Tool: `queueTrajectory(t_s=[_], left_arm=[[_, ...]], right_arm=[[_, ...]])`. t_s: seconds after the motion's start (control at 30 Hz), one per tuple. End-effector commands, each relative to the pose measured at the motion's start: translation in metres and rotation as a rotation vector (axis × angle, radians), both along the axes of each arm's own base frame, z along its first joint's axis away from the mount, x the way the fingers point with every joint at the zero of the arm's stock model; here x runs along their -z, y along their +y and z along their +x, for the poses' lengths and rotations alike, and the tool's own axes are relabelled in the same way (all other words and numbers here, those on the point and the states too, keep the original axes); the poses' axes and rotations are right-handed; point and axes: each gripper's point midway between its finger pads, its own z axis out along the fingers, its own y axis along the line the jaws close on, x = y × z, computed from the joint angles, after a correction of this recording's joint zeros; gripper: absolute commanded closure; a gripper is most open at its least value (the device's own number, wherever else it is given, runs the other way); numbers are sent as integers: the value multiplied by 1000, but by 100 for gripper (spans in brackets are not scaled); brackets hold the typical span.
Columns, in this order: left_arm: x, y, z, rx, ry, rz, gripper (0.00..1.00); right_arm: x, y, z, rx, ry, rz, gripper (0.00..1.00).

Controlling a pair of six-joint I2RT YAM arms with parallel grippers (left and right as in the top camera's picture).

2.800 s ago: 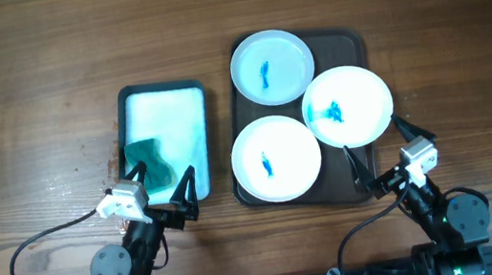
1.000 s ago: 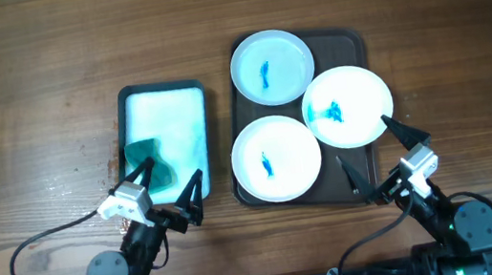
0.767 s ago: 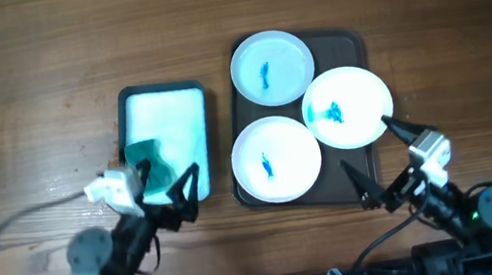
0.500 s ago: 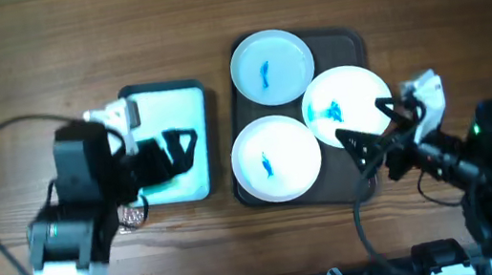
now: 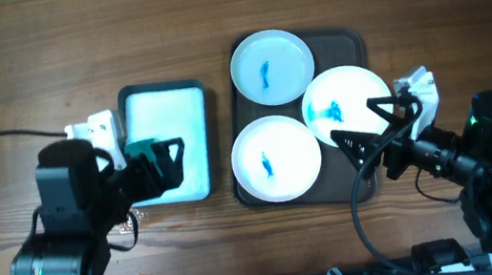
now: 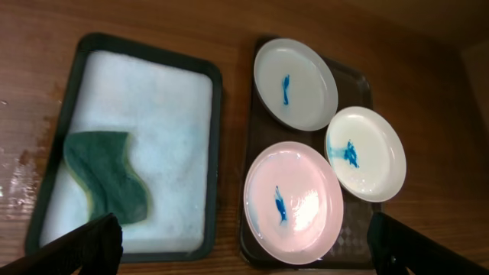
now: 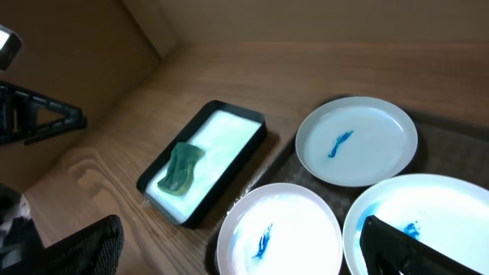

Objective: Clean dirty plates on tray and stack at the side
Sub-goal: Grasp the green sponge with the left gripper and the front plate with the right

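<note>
Three white plates with blue smears lie on the dark tray (image 5: 349, 42): a far one (image 5: 272, 66), a right one (image 5: 348, 106) and a near one (image 5: 276, 157). The left wrist view shows them too, far (image 6: 295, 82), right (image 6: 366, 153) and near (image 6: 293, 200), as does the right wrist view, far (image 7: 357, 140), near (image 7: 279, 229) and right (image 7: 428, 221). My left gripper (image 5: 161, 161) hangs open and empty above the smaller tray. My right gripper (image 5: 370, 125) hangs open and empty above the right plate's near edge. Both grippers' fingers stand wide apart in their wrist views (image 6: 243, 248) (image 7: 241, 248).
A smaller dark-rimmed tray (image 5: 162, 89) with a white inside lies left of the plates' tray. A green sponge (image 6: 107, 176) lies at its near left, partly hidden under my left gripper in the overhead view. Bare wooden table lies all round.
Both arms have risen from the table's near edge and swung forward. The left gripper is now over the sponge tray, the right over the right plate. Plates and sponge have not moved.
</note>
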Motion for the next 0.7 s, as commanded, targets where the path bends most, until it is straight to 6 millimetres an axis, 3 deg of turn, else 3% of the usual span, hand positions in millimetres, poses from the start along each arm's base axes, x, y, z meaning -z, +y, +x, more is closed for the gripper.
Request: queueTrajectory(t_s=[0.0, 0.13, 0.23, 0.37, 0.47, 0.53, 0.6, 0.67], left_arm=[[-13, 10, -5, -1, -63, 76, 0], [27, 10, -4, -15, 139, 81, 0], [51, -2, 8, 0, 263, 32, 0], [106, -4, 17, -28, 506, 41, 0], [153, 34, 21, -377, 694, 145, 6], [176, 53, 23, -485, 750, 244, 10], [199, 58, 33, -485, 769, 297, 24], [219, 57, 41, -464, 789, 313, 40]], right_arm=[[-10, 3, -7, -32, -32, -4, 0], [25, 2, -11, -23, 172, -7, 0], [51, 2, -11, -22, 316, -11, 0], [86, 1, -5, 23, 545, 15, 0], [117, 2, -4, 18, 708, -1, 0], [130, 1, -7, 14, 778, -15, 12], [137, 1, -7, 2, 800, -30, 39], [141, -2, -6, 16, 806, -47, 44]])
